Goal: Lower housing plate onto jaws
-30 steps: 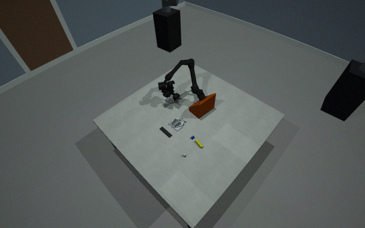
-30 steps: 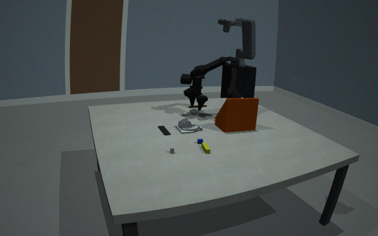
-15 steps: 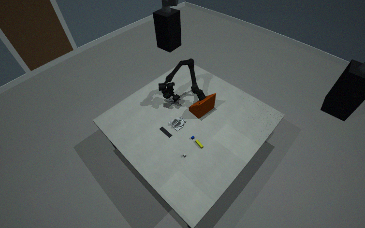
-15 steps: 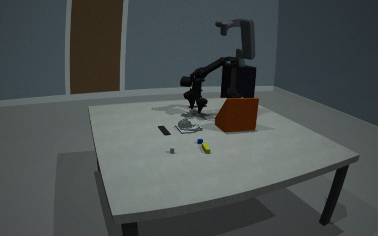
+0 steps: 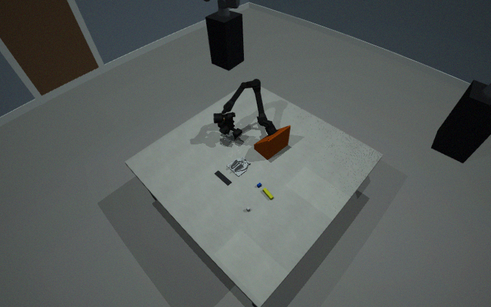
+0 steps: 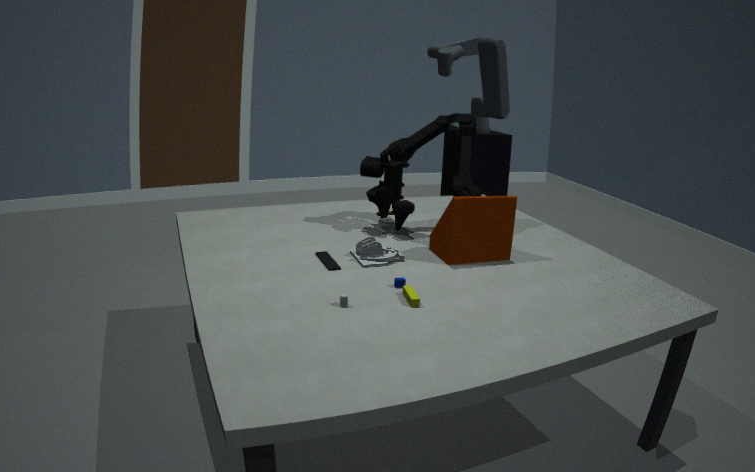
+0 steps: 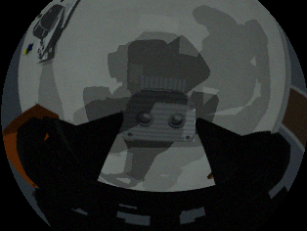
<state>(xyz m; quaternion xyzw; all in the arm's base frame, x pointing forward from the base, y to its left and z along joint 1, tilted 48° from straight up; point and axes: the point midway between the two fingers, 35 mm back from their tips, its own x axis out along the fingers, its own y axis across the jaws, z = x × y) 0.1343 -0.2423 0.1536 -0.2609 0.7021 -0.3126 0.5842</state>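
Note:
The housing plate [image 7: 160,109] is a grey ridged rectangle with two round features, lying on the table in shadow; in the top and exterior views it is small and hard to make out. My gripper [image 5: 229,134] [image 6: 392,222] [image 7: 160,118] is open and empty, low over the plate. In the wrist view its fingertips stand on either side of the plate; whether they touch it cannot be told. The two grey jaws [image 5: 235,166] [image 6: 368,247] [image 7: 48,21] sit side by side on a white base, away from the gripper on the table's nearer side. Their pins and stubs are not clear.
An orange wedge-shaped block [image 5: 274,144] [image 6: 479,231] stands beside the arm's base. A black bar [image 5: 222,177] [image 6: 328,260] lies beside the jaw base. A blue block [image 5: 259,185] [image 6: 399,282], a yellow bar [image 5: 268,193] [image 6: 411,296] and a small grey cylinder [image 5: 248,209] [image 6: 343,301] are nearer the front.

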